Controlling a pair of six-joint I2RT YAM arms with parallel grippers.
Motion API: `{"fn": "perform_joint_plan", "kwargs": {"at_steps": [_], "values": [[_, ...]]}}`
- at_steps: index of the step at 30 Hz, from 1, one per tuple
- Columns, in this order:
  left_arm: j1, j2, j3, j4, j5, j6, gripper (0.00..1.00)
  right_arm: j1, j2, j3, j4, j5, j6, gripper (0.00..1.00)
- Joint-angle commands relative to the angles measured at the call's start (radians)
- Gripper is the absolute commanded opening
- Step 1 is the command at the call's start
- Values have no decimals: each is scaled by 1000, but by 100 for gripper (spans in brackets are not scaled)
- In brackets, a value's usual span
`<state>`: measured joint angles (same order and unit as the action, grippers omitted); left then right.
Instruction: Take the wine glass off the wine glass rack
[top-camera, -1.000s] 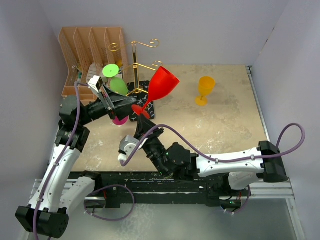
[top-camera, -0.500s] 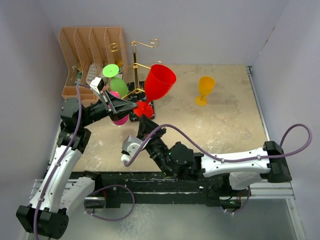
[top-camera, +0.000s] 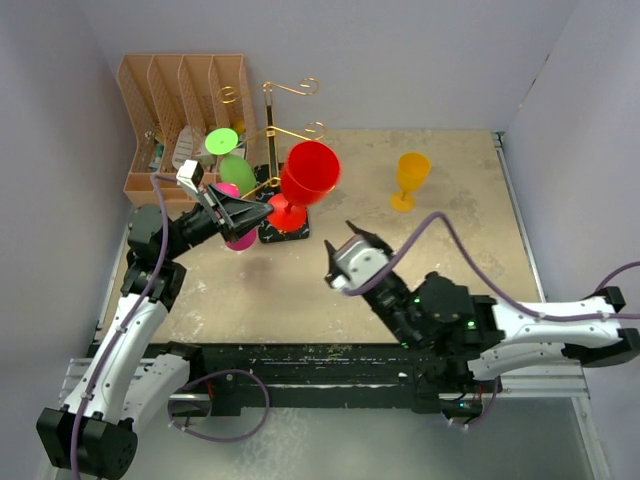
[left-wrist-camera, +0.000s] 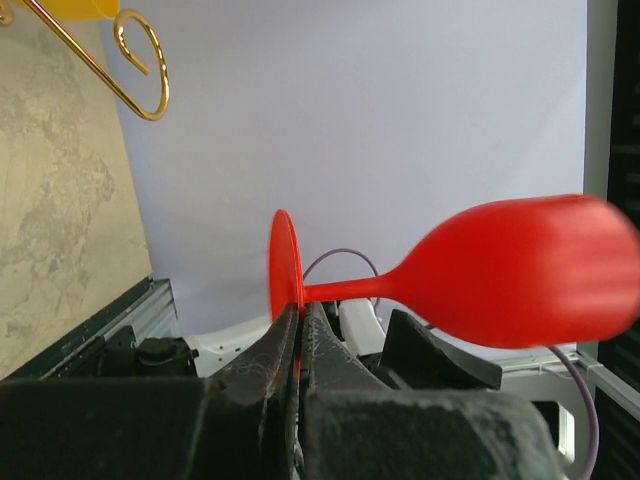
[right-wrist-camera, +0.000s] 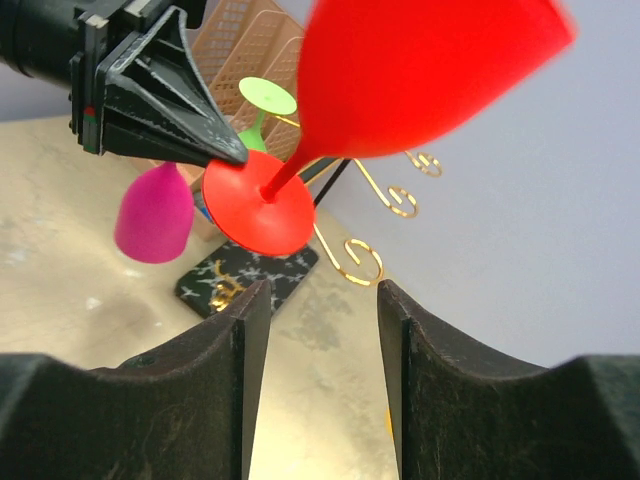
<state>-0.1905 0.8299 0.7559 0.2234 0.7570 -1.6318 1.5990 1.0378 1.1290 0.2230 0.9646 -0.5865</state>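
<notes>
My left gripper (top-camera: 268, 212) is shut on the rim of the round foot of a red wine glass (top-camera: 310, 172), holding it in the air with the bowl tilted up and to the right. In the left wrist view the foot's edge is pinched between the fingertips of the left gripper (left-wrist-camera: 298, 315), and the red wine glass (left-wrist-camera: 520, 270) lies sideways. It hangs just in front of the gold wire wine glass rack (top-camera: 268, 120), over the rack's black veined base (right-wrist-camera: 245, 275). My right gripper (top-camera: 357, 238) stands open and empty, nearer and to the right, looking at the red wine glass (right-wrist-camera: 420, 70).
A green glass (top-camera: 235, 165) and a pink glass (top-camera: 238, 238) hang upside down at the rack's left side. A yellow glass (top-camera: 410, 178) stands upright at the back right. A tan slotted organiser (top-camera: 185, 90) fills the back left corner. Grey walls close in both sides.
My right gripper let go of the red glass, opened, and drew back to the right and nearer. My left gripper shut on the glass's foot, and the glass tipped more upright.
</notes>
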Motion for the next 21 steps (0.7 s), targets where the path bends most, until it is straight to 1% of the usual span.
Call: {"fn": "perform_joint_plan", "kwargs": {"at_steps": [1, 3, 5, 8, 10, 12, 14, 17, 19, 21], "values": [[2, -10, -20, 114, -46, 13, 0, 4, -105, 37, -183, 81, 222, 51], [2, -10, -32, 144, -43, 11, 0, 4, -126, 49, -214, 105, 270, 52], [2, -20, -33, 142, -44, 45, 0, 4, -135, 73, -238, 134, 317, 55], [2, -55, -24, 94, -55, 128, 0, 2, -127, 122, -253, 176, 345, 61], [2, -84, -15, 46, -68, 199, 0, 2, -109, 184, -300, 197, 384, 65], [2, -110, 1, -17, -77, 266, 0, -15, -86, 257, -363, 197, 432, 66], [2, -134, 14, -75, -88, 321, 0, -43, -66, 342, -435, 157, 485, 66], [2, -165, 26, -140, -102, 383, 0, -101, -29, 453, -484, 85, 500, 66], [2, -179, 26, -167, -104, 411, 0, -160, 14, 539, -545, 6, 529, 66], [2, -194, 26, -198, -112, 437, 0, -243, 70, 630, -628, -115, 575, 67]]}}
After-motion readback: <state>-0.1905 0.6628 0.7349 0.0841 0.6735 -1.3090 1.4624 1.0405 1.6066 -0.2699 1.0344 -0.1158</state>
